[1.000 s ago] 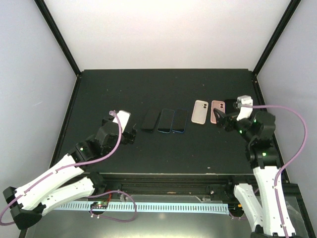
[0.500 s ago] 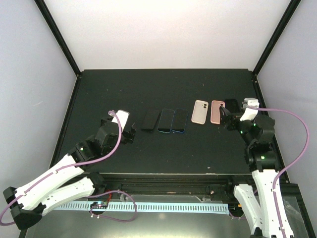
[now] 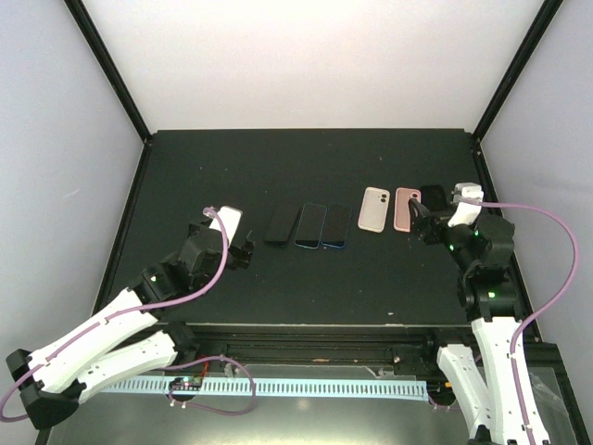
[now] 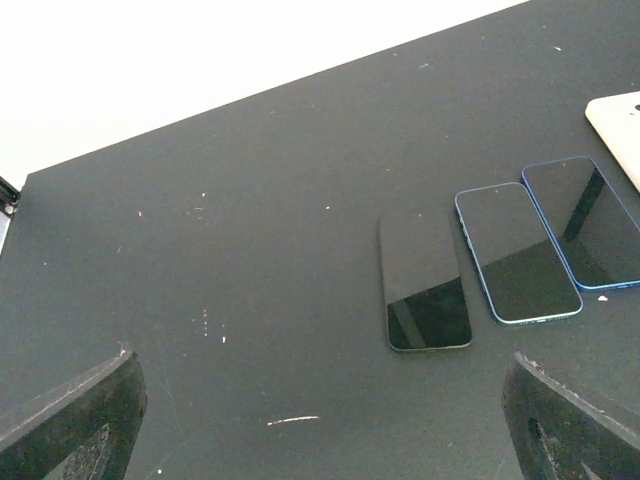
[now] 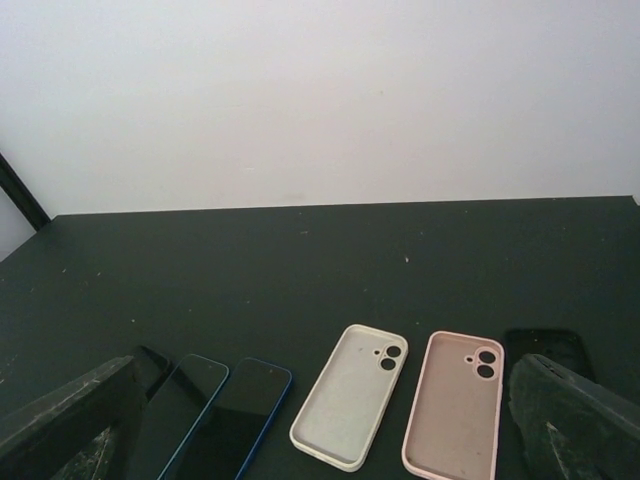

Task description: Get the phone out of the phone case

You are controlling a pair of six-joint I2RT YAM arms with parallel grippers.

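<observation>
**Both grippers wide, nothing held; cases sit by the right arm**

Top: I have the left gripper (image 3: 243, 252) over the left part of the table (image 3: 185, 176). Its jaws are spread wide with nothing between them. Just to its right three bare handsets lie flat, side by side: black phone (image 3: 281, 224), blue phone (image 3: 310, 225), second blue phone (image 3: 336, 226). After a gap, the cream case (image 3: 373, 209), pink case (image 3: 407, 209) and black case (image 3: 432, 197) lie in a row on the right half. The right gripper (image 3: 417, 224) is just beside the pink and black cases, also spread wide and gripping nothing.

Left wrist: both fingers (image 4: 75, 420) sit at the bottom corners of the frame, with bare table between them. The black phone is ahead and the two blue ones are to its right, all with glossy dark faces up. A corner of the cream case shows at the right edge.

Right wrist: the fingers (image 5: 70, 430) are at the bottom corners, well apart. The cream and pink cases lie ahead between them, each with a camera cutout at its far end. The cream one shows a raised rim. The black case is on the right, its near end hidden behind the finger on that side. I cannot tell from any view whether a phone sits in it; the other two are empty. The three handsets are at lower left, the black one partly behind the finger there.
</observation>
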